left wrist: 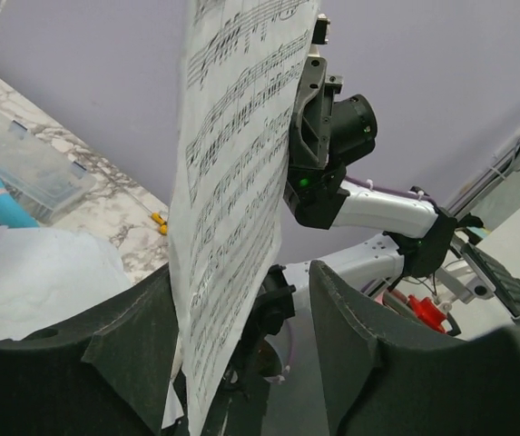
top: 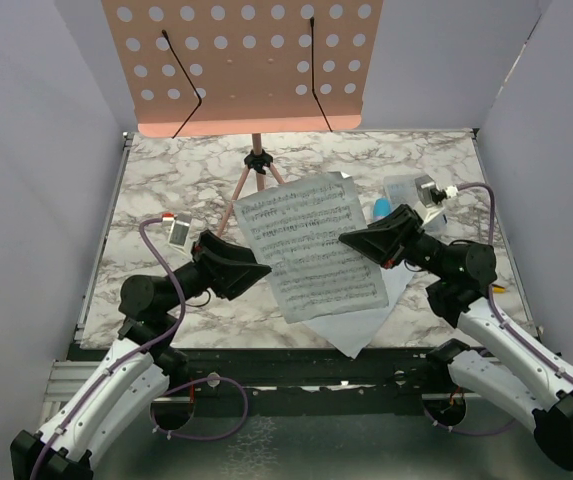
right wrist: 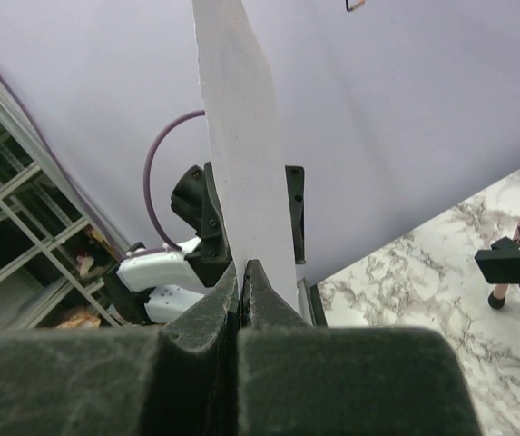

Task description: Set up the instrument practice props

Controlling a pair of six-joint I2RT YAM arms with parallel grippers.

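Note:
A white sheet-music page [top: 311,245] hangs in the air over the table's middle. My right gripper [top: 349,239] is shut on its right edge; in the right wrist view its jaws [right wrist: 241,272] pinch the page [right wrist: 241,136] edge-on. My left gripper [top: 262,270] is open at the page's left edge; in the left wrist view [left wrist: 241,291] the page [left wrist: 232,163] stands between the jaws, against the left finger. A second page [top: 366,322] lies flat on the table. The pink holed music stand [top: 241,60] stands at the back on tripod legs [top: 256,175]. The blue microphone [top: 380,209] lies beside the box. The black mic stand is not clearly visible.
A clear plastic box [top: 406,190] sits at the back right, also in the left wrist view [left wrist: 24,159]. Grey walls close in the marble table [top: 166,180] on three sides. A small yellow item [left wrist: 158,218] lies near the table's right edge.

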